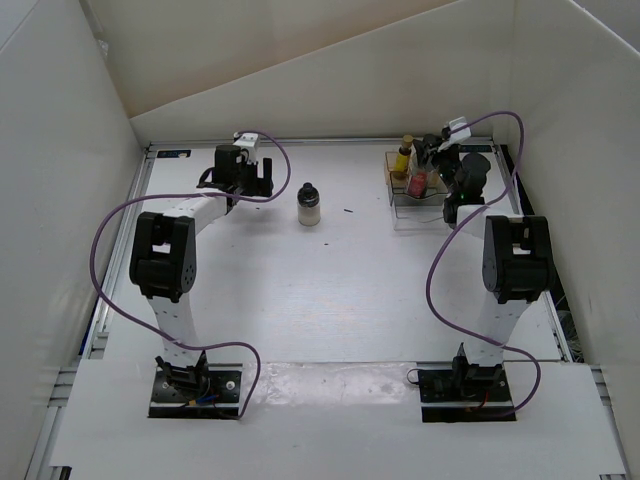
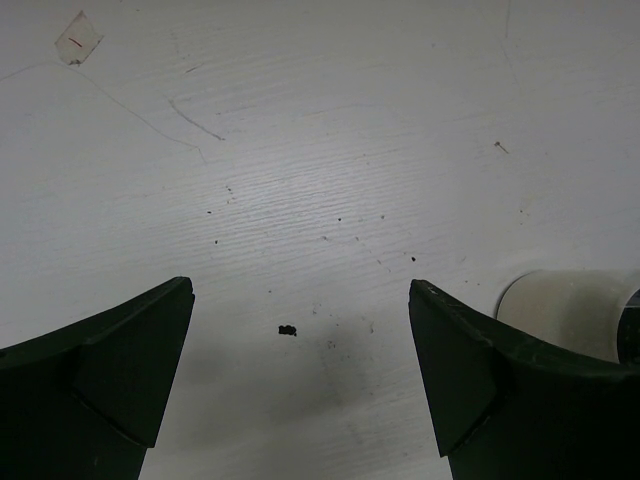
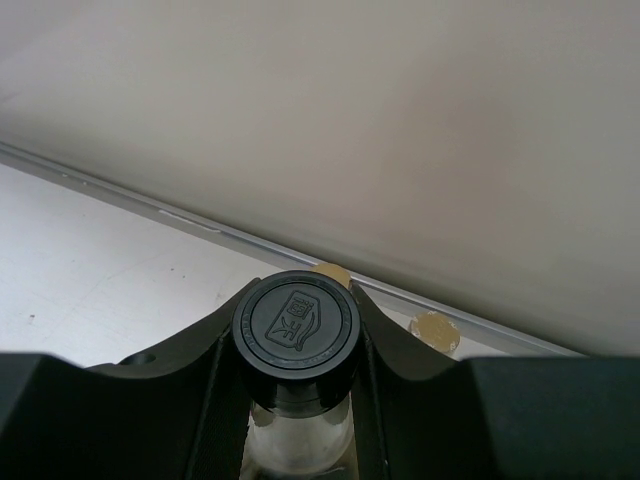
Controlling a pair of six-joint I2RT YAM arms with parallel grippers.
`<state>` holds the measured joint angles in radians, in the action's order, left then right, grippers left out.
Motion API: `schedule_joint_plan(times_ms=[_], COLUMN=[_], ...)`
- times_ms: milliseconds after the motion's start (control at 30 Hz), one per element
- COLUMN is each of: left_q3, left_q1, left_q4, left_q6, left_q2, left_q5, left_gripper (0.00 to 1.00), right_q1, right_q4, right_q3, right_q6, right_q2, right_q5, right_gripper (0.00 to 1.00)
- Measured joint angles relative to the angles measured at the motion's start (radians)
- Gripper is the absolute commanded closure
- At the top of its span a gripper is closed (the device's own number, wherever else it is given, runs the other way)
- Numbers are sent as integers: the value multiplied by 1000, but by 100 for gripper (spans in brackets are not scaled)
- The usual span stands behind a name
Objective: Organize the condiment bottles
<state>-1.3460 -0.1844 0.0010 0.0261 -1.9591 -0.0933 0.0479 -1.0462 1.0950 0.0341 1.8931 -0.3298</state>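
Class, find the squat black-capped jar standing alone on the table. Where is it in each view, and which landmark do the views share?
Top external: the squat jar stands alone near the middle of the table's far half.
Left wrist: its cream body shows, cut off, at the right edge.
Right wrist: not in it; the black cap there tops another bottle, which the right gripper holds.
Shared landmark: the white table.
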Motion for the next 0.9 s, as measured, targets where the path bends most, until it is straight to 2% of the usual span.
schedule_joint_plan(times_ms=[133,300,400,433,567,667,900], left_q3=[-3,-5,-5,-5,-6,-9,-11], left_q1=[0,0,0,0,0,0,0], left_q4=[-2,-1,-1,-1,-1,-1,-1], left_q6=[0,0,0,0,0,0,0], left_q2=[0,0,0,0,0,0,0], left_q5=[0,0,0,0,0,0,-1], left_gripper=[0,0,0,0,0,0,0], right_q1=[2,1,0,0,0,2,32], right_q4=[0,-1,-1,-2,-2,-3,-25], right_q3=[0,1,1,1,1,-7,-84], right_q6=[8,22,27,27,34,45,115], right_q2=[0,0,0,0,-2,-15,-103], right_q5=[14,23,33,37,51,71,182], right_gripper=[58,46,42,38,35,27,27])
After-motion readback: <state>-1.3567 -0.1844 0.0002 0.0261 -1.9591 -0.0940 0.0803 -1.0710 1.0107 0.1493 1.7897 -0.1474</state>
